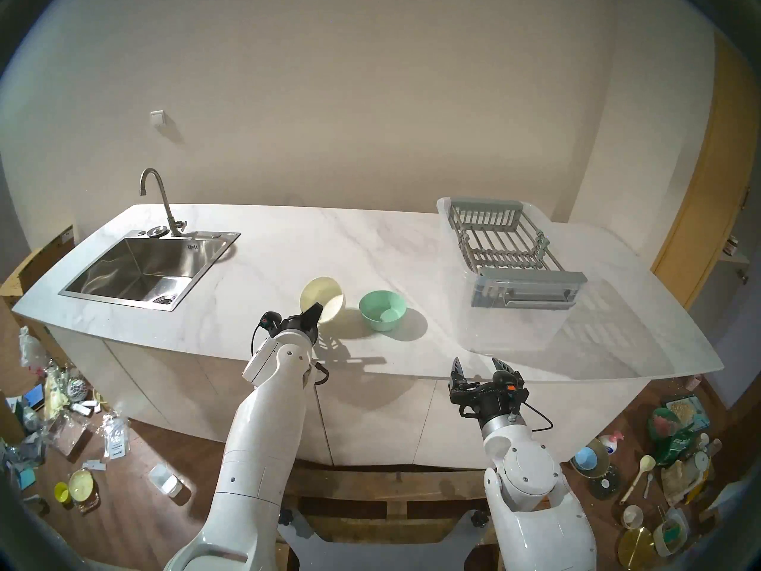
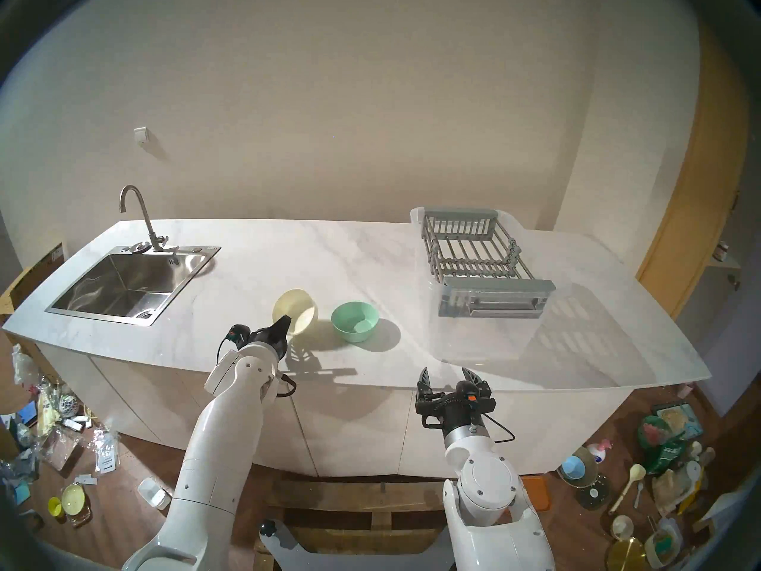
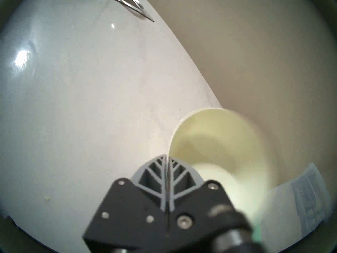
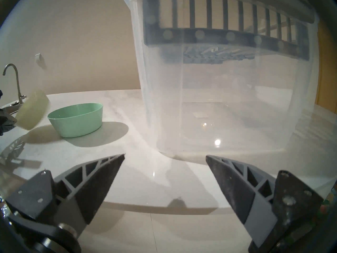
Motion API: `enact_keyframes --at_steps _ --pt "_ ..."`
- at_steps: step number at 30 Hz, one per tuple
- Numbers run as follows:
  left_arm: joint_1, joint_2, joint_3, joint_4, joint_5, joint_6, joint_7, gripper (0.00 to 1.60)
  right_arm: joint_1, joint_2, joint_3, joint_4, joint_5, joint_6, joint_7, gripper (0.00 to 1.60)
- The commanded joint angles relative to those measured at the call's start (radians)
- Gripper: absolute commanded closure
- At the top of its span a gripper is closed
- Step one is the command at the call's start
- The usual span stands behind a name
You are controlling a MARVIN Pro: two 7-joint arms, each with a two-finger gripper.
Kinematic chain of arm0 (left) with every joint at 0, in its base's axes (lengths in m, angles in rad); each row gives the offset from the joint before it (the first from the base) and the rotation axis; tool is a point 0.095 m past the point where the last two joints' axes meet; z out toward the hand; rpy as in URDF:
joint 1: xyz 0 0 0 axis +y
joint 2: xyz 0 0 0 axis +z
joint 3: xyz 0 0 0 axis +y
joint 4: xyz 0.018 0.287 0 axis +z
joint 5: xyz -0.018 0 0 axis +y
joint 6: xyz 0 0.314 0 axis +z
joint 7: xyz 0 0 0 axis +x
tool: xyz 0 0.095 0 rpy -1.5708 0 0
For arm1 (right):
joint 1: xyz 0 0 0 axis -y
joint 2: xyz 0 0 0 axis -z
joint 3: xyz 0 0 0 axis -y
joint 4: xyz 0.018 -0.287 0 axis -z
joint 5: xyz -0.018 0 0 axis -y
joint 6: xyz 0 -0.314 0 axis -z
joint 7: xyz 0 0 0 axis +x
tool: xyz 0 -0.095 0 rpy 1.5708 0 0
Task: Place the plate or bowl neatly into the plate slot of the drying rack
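Tilting clear of the desk (image 1: 370,236), the cream bowl (image 1: 323,293) hangs by its rim, pinched in the left hand (image 1: 313,310), beside the green bowl (image 1: 382,309). The drying rack (image 1: 508,251) stands well beyond the green bowl, its plate slot (image 1: 504,256) unfilled; carrying and slotting remain. The right hand (image 1: 484,366) hovers spread.

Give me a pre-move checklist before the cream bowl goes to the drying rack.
1. Left hand shut on cream bowl rim: ok.
2. Bowl off the counter, tilted: ok.
3. Grip firmness: cannot tell, bowl blurred in the wrist view.
4. Green bowl sits below the path to the drying rack: ok.
5. Plate slot free of dishes: ok.
6. Right hand open, short of the rack: ok.
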Motion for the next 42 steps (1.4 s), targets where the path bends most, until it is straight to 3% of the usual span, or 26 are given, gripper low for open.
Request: enact_keyframes --at_steps 1,7,16,24,30,31,36,38,42 --pt "-0.023 -0.002 -0.003 -0.032 -0.017 0.012 -0.010 1.60 0.005 0.000 -0.001 -0.024 0.000 -0.004 0.001 0.00" --pt "-0.068 0.013 0.016 -0.072 -0.005 0.022 -0.019 1.60 0.006 0.000 -0.001 -0.021 0.000 -0.005 0.001 0.00" --pt "-0.211 0.029 0.044 -0.170 -0.042 0.099 -0.032 1.60 0.009 0.000 -0.001 -0.016 0.000 -0.006 0.000 0.00" --pt "-0.376 0.042 0.102 -0.220 -0.090 0.343 0.012 1.60 0.008 0.000 -0.001 -0.018 0.000 -0.006 0.000 0.00" --pt "-0.491 0.013 0.162 -0.165 -0.096 0.487 0.016 1.60 0.008 0.001 -0.001 -0.018 0.000 -0.006 0.000 0.00" --pt "-0.524 -0.015 0.185 -0.144 -0.090 0.534 0.018 1.60 0.008 0.001 -0.001 -0.018 0.000 -0.006 0.000 0.00" --pt "-0.585 -0.074 0.242 -0.082 -0.068 0.588 0.021 1.60 0.008 0.001 -0.001 -0.018 0.000 -0.006 0.000 0.00" --pt "-0.655 -0.096 0.287 0.004 -0.072 0.623 0.022 1.60 0.007 0.001 -0.001 -0.020 0.000 -0.006 0.000 0.00" --pt "-0.702 -0.142 0.366 0.107 -0.043 0.623 0.011 1.60 0.007 0.001 -0.001 -0.020 0.000 -0.006 0.000 0.00"
